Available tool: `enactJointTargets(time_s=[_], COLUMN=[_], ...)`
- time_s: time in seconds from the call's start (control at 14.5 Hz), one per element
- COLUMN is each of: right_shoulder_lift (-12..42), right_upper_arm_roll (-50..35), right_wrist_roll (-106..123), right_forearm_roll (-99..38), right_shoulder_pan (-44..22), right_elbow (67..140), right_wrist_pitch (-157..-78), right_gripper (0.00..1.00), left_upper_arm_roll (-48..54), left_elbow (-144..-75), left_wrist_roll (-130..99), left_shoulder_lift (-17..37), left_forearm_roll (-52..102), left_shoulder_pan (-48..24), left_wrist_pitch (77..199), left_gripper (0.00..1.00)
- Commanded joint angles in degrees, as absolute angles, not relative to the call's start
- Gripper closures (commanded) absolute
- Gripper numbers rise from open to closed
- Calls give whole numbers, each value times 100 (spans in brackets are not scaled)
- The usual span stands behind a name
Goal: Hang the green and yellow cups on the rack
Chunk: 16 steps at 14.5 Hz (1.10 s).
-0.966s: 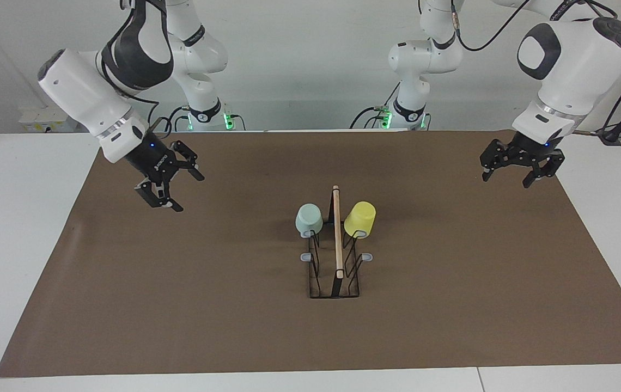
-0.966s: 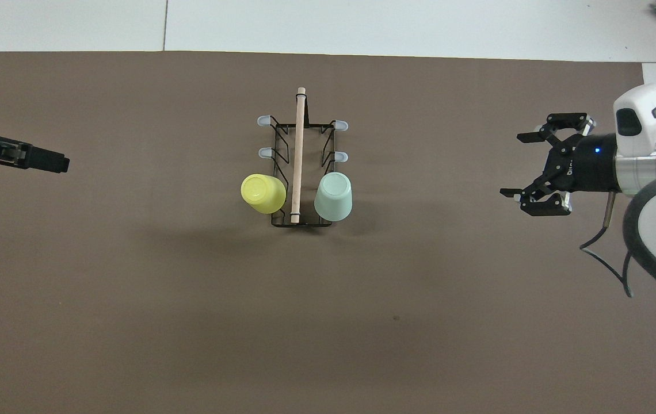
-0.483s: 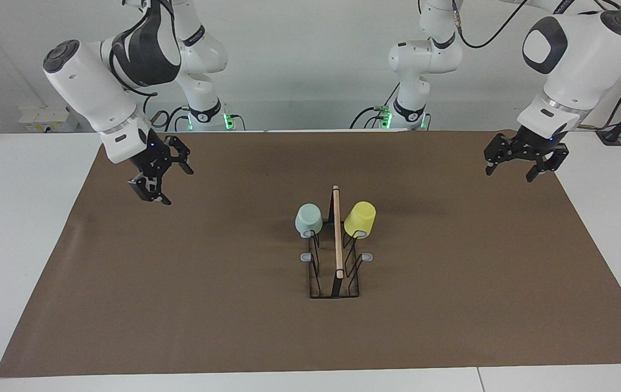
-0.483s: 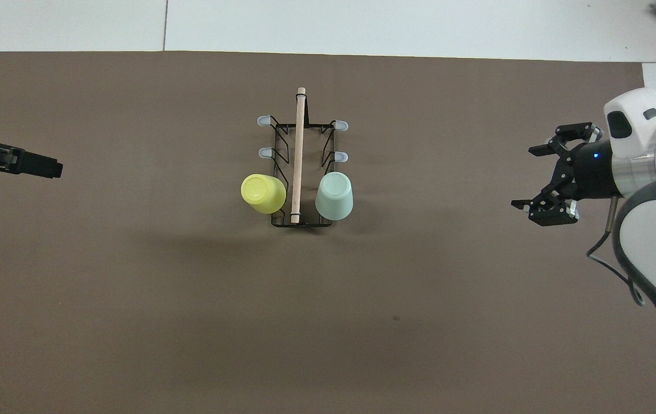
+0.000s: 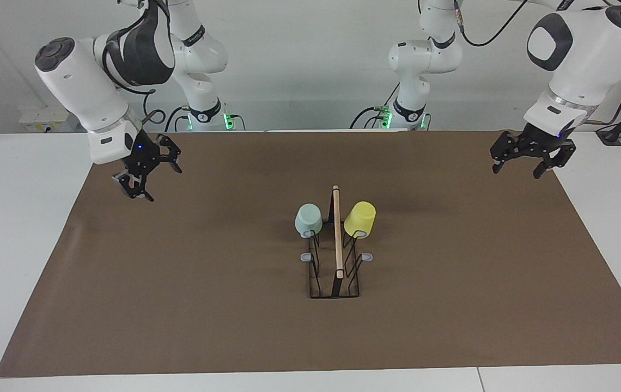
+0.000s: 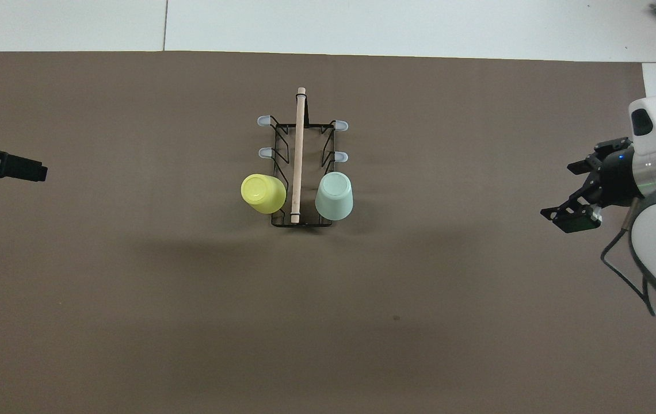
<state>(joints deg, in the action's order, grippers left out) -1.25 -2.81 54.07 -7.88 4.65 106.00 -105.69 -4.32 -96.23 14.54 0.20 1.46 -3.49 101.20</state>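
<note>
The rack [image 5: 336, 272] stands mid-mat, a black wire stand with a wooden rod [image 6: 299, 144] on top. The mint green cup [image 5: 308, 219] hangs upside down on the prong nearest the robots on the right arm's side. The yellow cup [image 5: 360, 219] hangs likewise on the left arm's side. Both also show in the overhead view, green [image 6: 334, 196] and yellow [image 6: 263, 193]. My right gripper [image 5: 164, 185] is open and empty, up over the mat's edge at its own end. My left gripper [image 5: 516, 173] is open and empty over the mat's other end. The overhead view shows the right gripper [image 6: 558, 192] and the left gripper [image 6: 40, 172].
The brown mat [image 5: 180, 305] covers most of the white table [image 5: 16, 245]. Four bare grey-tipped prongs [image 6: 263, 121] stick out of the rack, farther from the robots than the cups.
Both grippers have drawn away from the rack toward their own ends of the table. The cups and rack have not moved.
</note>
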Motion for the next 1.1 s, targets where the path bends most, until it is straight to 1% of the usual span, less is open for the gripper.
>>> enactJointTargets(time_s=[0.0, 0.14, 0.28, 0.34, 0.55, 1.03], right_shoulder_lift=[8, 35, 35, 44, 201, 272], right_upper_arm_roll=[-343, -351, -387, -387, -387, -413], right_wrist_roll=[4783, 4572, 4081, 3713, 2649, 1891], right_forearm_roll=[-353, 76, 438, 439, 466, 536], right_shoulder_pan=[659, 633, 563, 563, 554, 422], right_elbow=[10021, 9862, 9870, 9818, 9310, 9132], right_wrist_pitch=[-9864, -9669, -9616, -9380, -8765, -8693], right_gripper=[0, 0, 0, 0, 0, 0], left_upper_arm_roll=[-475, -483, -501, -501, -510, -571], left_elbow=[-9589, -9545, -9492, -9414, -9395, -9475], left_wrist_roll=[1318, 1345, 1353, 1354, 1327, 730], left_shoulder_lift=[-88, -70, -35, -26, -52, -141], left_forearm_roll=[9, -17, -61, -53, -53, -53], left_shoulder_pan=[-422, -422, -431, -431, -422, -457], left_wrist_pitch=[9932, 9932, 9932, 9888, 9791, 9668], left_gripper=[0, 0, 0, 0, 0, 0])
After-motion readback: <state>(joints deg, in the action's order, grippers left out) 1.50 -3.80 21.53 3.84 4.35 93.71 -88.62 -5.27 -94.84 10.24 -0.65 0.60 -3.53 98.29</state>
